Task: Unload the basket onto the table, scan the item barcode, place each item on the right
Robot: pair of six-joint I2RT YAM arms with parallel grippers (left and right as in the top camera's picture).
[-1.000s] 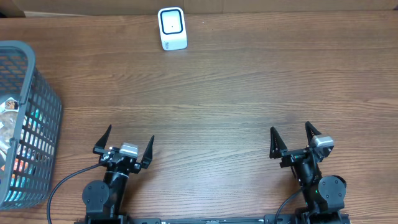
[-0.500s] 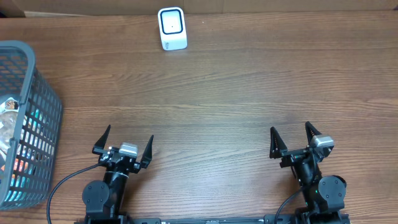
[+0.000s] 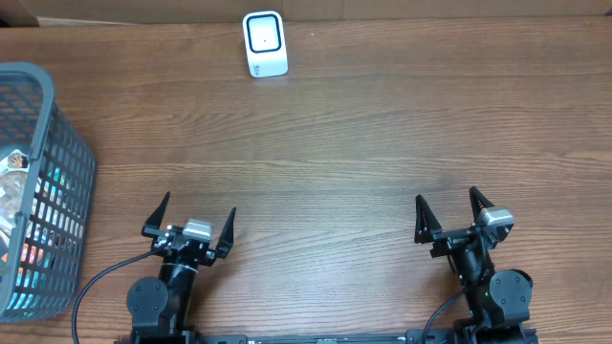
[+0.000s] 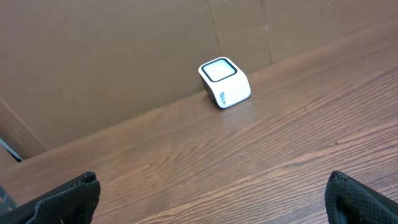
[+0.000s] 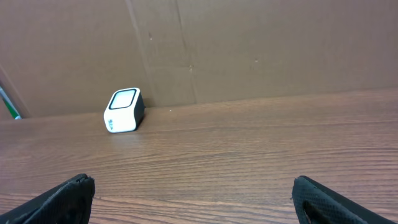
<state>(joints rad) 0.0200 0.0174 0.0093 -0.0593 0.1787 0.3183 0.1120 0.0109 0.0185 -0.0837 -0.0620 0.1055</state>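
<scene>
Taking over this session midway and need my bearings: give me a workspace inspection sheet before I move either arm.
Surface: wood-grain table, no spills seen.
Job's things: white scanner at the far edge; packaged items inside the grey basket at the left edge.
Clutter: nothing seen.
Grippers: left gripper and right gripper both open, empty, near the front edge.
Cables: black cable looping beside the left arm's base.
Surroundings: cardboard wall behind the scanner.
</scene>
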